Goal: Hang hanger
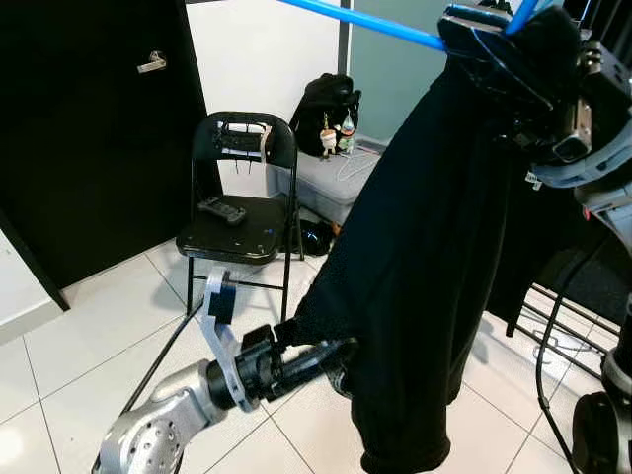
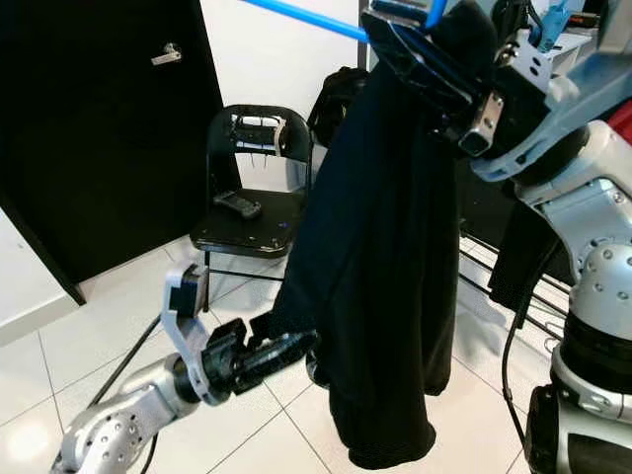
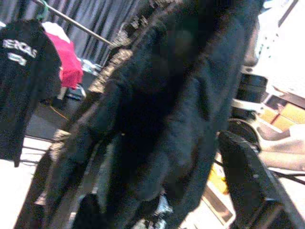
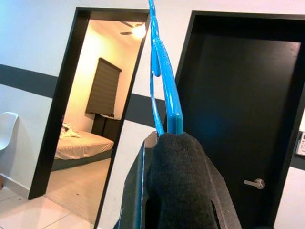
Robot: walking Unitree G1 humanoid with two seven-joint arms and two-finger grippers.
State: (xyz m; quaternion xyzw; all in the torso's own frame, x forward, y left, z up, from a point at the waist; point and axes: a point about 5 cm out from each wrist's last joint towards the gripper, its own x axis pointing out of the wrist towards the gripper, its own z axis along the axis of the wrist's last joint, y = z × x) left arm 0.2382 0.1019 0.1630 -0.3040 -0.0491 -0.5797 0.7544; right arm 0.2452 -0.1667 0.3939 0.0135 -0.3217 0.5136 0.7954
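Note:
A blue hanger [image 1: 395,28] carries a black garment [image 1: 434,247] that hangs from the top right down to knee height. My right gripper [image 1: 499,44] is raised at the upper right and is shut on the hanger's cloth-covered part; the right wrist view shows the blue hanger [image 4: 164,71] rising above black cloth [image 4: 178,186] between the fingers. My left gripper [image 1: 331,357] reaches forward low down to the garment's lower left edge. In the left wrist view its fingers [image 3: 248,181] stand apart, with the black cloth [image 3: 162,105] hanging between them.
A black folding chair [image 1: 242,232] with a remote on its seat stands ahead on the left, by a black door [image 1: 89,128]. Behind it a black bag [image 1: 326,109] sits on a grey box [image 1: 331,183]. A rail with a black T-shirt [image 3: 21,71] and a red garment [image 3: 66,62] stands to the right.

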